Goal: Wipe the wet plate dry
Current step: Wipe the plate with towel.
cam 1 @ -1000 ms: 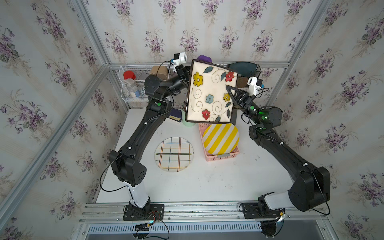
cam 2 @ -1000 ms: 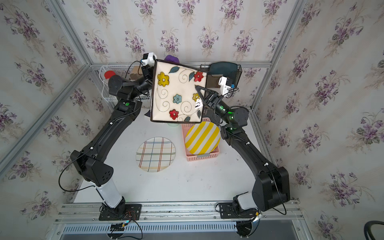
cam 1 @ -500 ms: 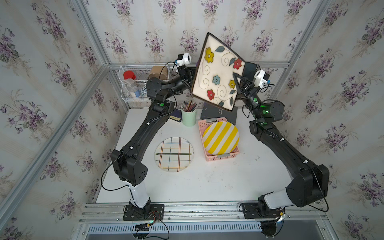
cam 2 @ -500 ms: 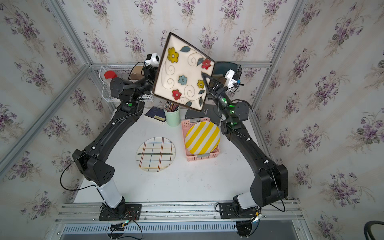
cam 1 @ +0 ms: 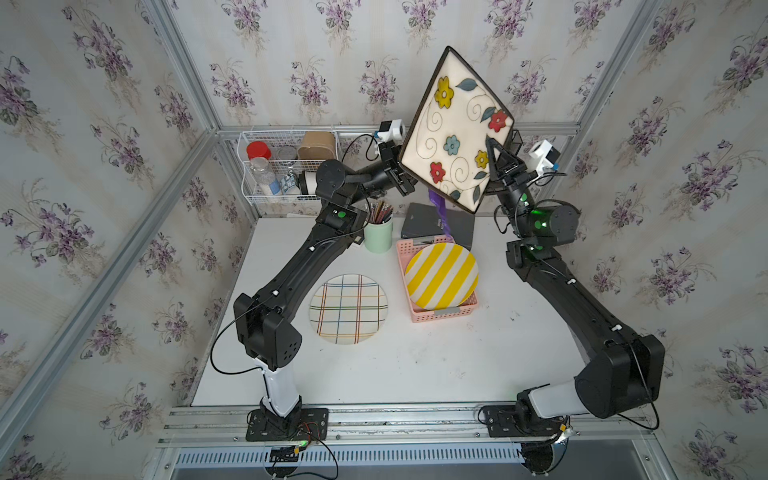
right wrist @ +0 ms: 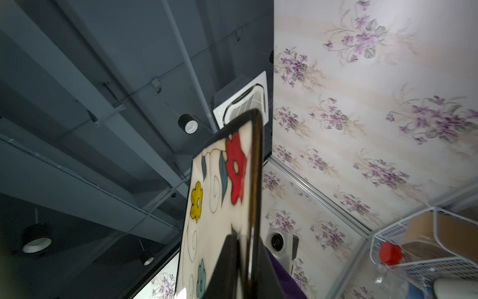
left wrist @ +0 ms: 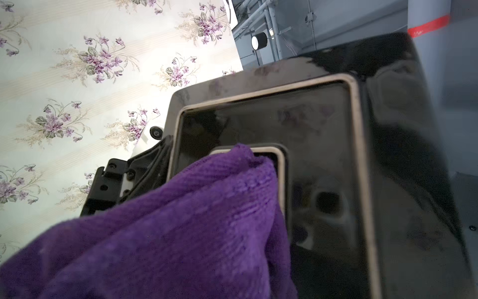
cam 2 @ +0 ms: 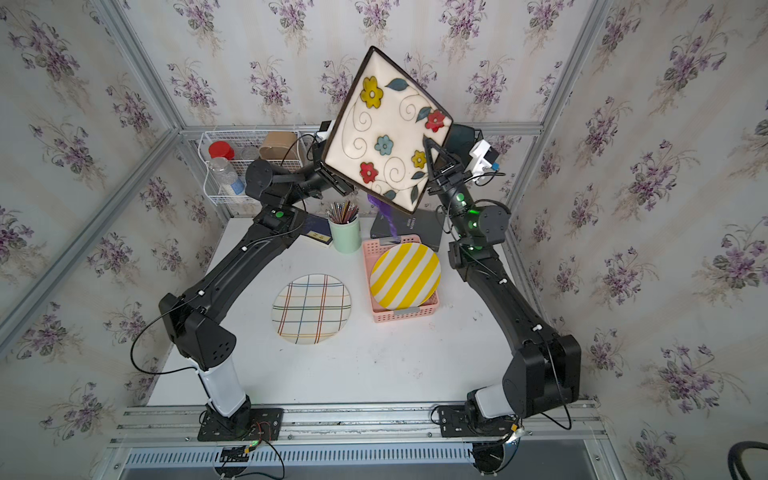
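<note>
Glazed ceramic, cream face, dark rim: square floral plate [cam 1: 453,124], painted with yellow, red and blue flowers and thin scrolls. Position: raised well above the white table [cam 1: 374,374] at the back of the cell, stood on one corner and tilted, with the painted face turned towards the camera in both top views [cam 2: 386,124]. The underside is glossy black, as the left wrist view shows [left wrist: 323,155].

Right gripper [cam 1: 494,145]: clamped narrow on the plate's edge on the robot's right. One finger [right wrist: 227,259] lies on the painted face; the other is hidden behind the rim.

Purple cloth [left wrist: 181,233]: ribbed pile, bunched, and pressed against the black underside over the inner raised ring. A loose end hangs below the plate's lower corner [cam 1: 438,208].

Left gripper [cam 1: 402,178]: reaches in behind the plate. Its fingertips are buried in the cloth and out of sight, and the jaws are closed tight on it.

Other stock on the table:
- Plaid round plate [cam 1: 348,308], lying flat between the two arms.
- Yellow-striped plate [cam 1: 441,276], propped at a slant in a pink basket [cam 1: 442,316], just beside the plaid one.
- Mint-green cup [cam 1: 378,237] full of pencils, near the left arm.
- Dark book [cam 1: 428,222], lying behind the basket.
- White wire rack [cam 1: 286,166] on the back wall, holding a red-capped jar [cam 1: 258,150] and a brown container [cam 1: 316,145].
</note>
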### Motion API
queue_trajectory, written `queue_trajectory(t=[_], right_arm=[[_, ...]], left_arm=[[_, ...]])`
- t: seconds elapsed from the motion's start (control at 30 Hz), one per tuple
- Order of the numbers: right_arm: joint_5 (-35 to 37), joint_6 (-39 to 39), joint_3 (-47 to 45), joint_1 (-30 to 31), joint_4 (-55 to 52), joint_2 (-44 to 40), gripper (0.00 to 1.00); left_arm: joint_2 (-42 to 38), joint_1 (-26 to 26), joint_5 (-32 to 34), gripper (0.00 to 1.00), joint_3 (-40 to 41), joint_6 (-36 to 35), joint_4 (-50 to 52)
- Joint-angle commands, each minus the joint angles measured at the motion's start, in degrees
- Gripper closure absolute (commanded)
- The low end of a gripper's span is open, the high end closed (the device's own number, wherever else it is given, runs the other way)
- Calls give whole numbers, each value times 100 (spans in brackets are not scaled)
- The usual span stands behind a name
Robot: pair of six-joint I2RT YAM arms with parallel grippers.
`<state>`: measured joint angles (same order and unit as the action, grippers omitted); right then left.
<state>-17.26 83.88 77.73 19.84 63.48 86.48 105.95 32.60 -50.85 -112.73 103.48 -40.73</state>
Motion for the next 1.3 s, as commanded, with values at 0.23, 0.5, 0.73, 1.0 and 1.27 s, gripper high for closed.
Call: queue_trajectory(t=[0.23, 0.5, 0.73, 1.0, 1.27], right_arm=[[92, -414, 1431, -801, -780, 757, 100], [-87, -1767, -24, -1224, -2288, -426, 100], [-153, -2658, -618, -852, -3321, -1148, 100], [665, -3455, -837, 382, -4108, -1422, 100], [1060, -3112, -806, 800, -3701, -1163, 100]], left_arm=[[-117, 257, -748, 100, 843, -135, -538], [-1514, -1015, -901, 100, 2114, -1412, 845], [-1491, -1087, 1648, 100, 365, -6855, 7974], [-901, -587, 2344, 100, 5, -7761, 8294], [-208, 389, 1925, 100, -327, -7725, 8443]])
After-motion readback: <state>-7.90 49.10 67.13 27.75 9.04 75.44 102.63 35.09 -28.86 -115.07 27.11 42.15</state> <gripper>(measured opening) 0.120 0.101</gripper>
